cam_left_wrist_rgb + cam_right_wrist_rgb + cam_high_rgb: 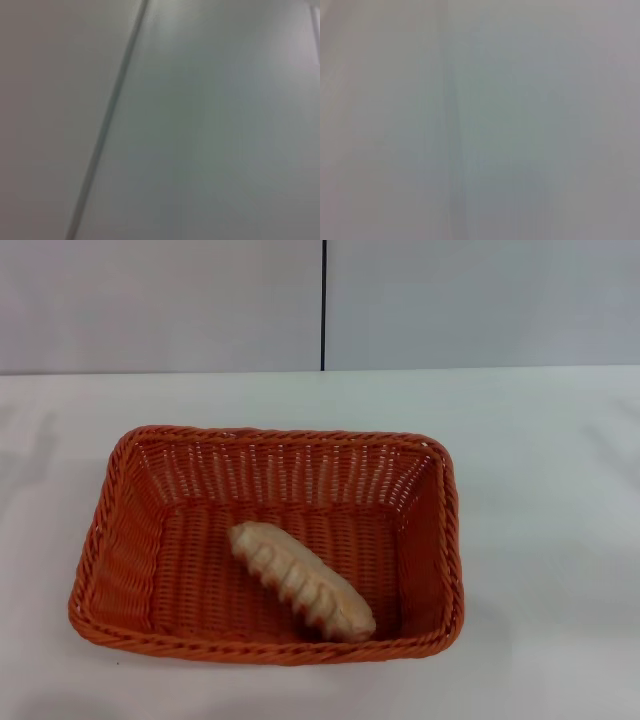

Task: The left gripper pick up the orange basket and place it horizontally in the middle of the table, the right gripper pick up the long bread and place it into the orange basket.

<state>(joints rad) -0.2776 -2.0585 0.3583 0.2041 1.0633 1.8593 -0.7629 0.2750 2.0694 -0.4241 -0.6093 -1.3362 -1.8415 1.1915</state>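
The orange basket (270, 540) lies with its long side across the middle of the white table (560, 500) in the head view. Inside it the long bread (300, 580) rests on the woven floor, slanting from the centre toward the near right corner. Neither the left gripper nor the right gripper shows in any view. Both wrist views show only a pale plain surface, the left one crossed by a thin dark seam (105, 125).
A grey wall (160, 300) with a dark vertical seam (323, 305) rises behind the table's far edge. White tabletop surrounds the basket on all sides.
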